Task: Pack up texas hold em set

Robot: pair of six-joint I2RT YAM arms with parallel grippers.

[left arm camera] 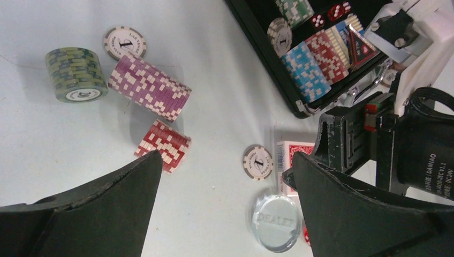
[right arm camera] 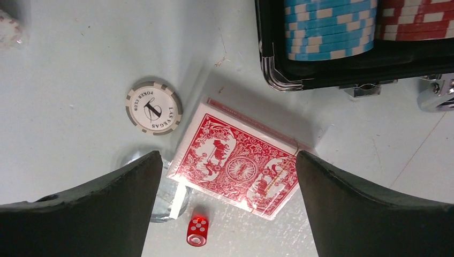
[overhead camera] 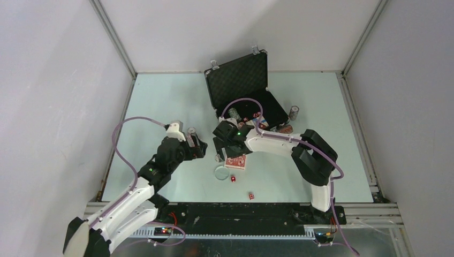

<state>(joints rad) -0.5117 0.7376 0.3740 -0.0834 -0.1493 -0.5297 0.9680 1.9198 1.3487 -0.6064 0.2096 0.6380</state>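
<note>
The black briefcase (overhead camera: 238, 80) stands open at the back, with blue and red chip stacks in its base (left arm camera: 265, 56). My right gripper (overhead camera: 227, 154) is open and hovers over the red-backed card deck (right arm camera: 238, 160), which lies between its fingers on the table. A single chip (right arm camera: 153, 107), a red die (right arm camera: 197, 231) and the clear dealer disc (right arm camera: 167, 199) lie beside the deck. My left gripper (left arm camera: 225, 176) is open and empty above bare table. Ahead of it lie a red chip stack (left arm camera: 162, 145), a purple stack (left arm camera: 150, 87) and a green stack (left arm camera: 75, 74).
A second red die (overhead camera: 250, 196) lies near the table's front edge. A chip stack (overhead camera: 294, 112) stands right of the case. Another single chip (left arm camera: 124, 43) lies by the green stack. The two grippers are close together, the right arm's wrist (left arm camera: 364, 139) beside my left finger.
</note>
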